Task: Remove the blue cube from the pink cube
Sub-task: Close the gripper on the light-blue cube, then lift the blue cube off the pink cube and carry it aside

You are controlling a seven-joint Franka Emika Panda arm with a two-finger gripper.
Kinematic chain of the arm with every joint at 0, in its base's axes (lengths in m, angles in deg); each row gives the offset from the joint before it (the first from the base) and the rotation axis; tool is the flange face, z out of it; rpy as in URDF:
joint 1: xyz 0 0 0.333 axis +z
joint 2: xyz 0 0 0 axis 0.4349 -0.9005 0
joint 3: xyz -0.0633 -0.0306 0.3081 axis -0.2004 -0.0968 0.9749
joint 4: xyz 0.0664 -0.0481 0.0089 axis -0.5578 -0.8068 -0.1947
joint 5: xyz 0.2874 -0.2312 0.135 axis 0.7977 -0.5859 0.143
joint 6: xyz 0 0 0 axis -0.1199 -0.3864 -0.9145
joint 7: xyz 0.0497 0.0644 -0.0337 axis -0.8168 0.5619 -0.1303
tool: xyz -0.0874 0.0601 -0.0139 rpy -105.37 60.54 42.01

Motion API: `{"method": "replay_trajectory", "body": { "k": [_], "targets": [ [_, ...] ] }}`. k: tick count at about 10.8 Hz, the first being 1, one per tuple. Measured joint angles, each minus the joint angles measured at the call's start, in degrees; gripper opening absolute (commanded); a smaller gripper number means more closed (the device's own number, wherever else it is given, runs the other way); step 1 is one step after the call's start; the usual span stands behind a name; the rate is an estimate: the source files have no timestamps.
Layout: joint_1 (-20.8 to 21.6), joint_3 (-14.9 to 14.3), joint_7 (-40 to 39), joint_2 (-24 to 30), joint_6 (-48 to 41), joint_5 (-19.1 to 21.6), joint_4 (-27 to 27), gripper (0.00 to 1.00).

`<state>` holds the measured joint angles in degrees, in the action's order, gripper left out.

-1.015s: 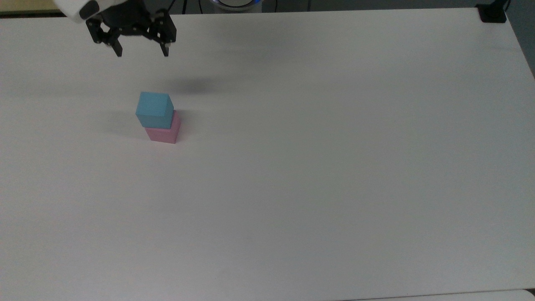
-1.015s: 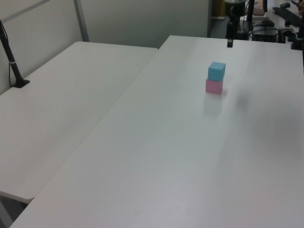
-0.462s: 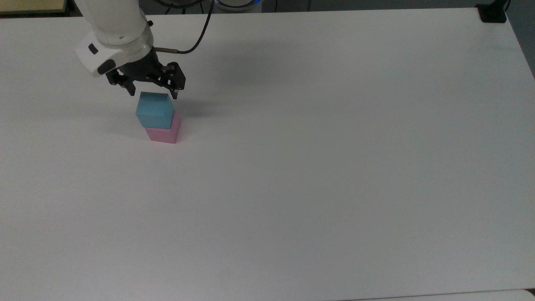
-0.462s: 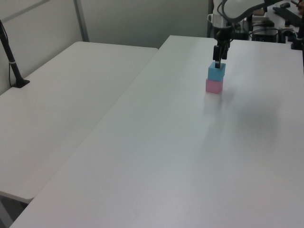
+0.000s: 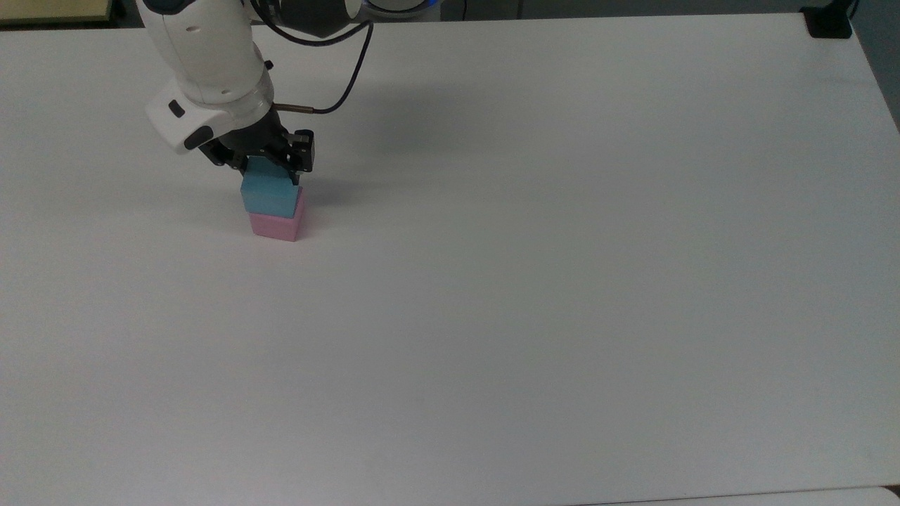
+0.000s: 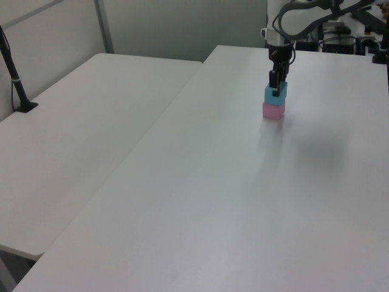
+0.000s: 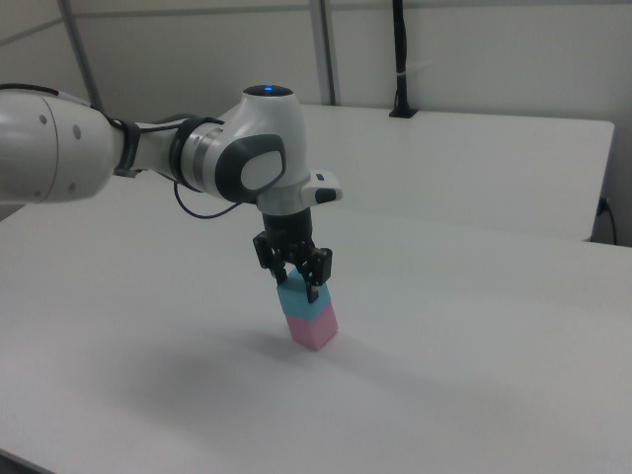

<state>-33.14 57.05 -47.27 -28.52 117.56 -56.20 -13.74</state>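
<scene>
Atop matte pink cube [image 7: 314, 327], plain blue cube [image 7: 299, 293], between black fingers [image 7: 315, 269].

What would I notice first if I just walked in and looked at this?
Probably the little two-colour tower: the blue cube sitting on the pink cube, alone on the big white table. Right above it, the white robot arm reaches down, its black gripper straddling the blue cube's top.
</scene>
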Motion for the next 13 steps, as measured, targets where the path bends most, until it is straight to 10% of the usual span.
{"method": "replay_trajectory", "body": {
  "k": [13],
  "targets": [
    [-12.8,-0.3,-12.5,-10.5,0.7,-0.1,13.7,0.46]
  ]
}}
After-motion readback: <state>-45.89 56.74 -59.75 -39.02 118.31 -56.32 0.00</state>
